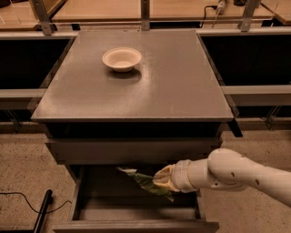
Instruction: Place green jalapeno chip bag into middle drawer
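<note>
A grey cabinet (136,91) stands on a speckled floor (27,168), with wooden benches (182,9) behind. One cream bowl (122,59) sits on top, well above the fingers (166,175). One gripper (163,179) is clamped on one green chip bag (146,182), which juts left of the fingers over the one open drawer (136,214).

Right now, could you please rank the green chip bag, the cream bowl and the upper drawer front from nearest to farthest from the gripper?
The gripper is over the open middle drawer.
1. green chip bag, in its grasp.
2. upper drawer front, just above it.
3. cream bowl, on the cabinet top, back left.
</note>
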Robot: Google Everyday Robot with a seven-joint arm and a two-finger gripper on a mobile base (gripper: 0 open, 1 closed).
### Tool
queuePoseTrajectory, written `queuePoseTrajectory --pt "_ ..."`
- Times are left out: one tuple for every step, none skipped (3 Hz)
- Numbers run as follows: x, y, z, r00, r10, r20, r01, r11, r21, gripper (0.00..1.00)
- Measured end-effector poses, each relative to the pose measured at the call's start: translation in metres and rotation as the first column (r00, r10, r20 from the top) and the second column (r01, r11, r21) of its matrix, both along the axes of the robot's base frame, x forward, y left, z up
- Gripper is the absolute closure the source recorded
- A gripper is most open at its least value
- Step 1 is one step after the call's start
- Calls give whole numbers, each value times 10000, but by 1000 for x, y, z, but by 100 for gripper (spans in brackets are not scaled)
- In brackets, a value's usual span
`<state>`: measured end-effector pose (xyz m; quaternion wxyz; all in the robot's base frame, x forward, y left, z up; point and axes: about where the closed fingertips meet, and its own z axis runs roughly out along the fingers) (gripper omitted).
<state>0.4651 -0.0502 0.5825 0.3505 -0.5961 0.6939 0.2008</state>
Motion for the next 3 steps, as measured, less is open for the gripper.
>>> queuePoseTrajectory --pt "14 -5 -24 9990 -41 445 48 9999 -137 100" --pt "23 -1 -45 9971 447 613 -415 9977 -536 82" --pt "22 1 -46 9970 498 601 -466 9975 -540 59"
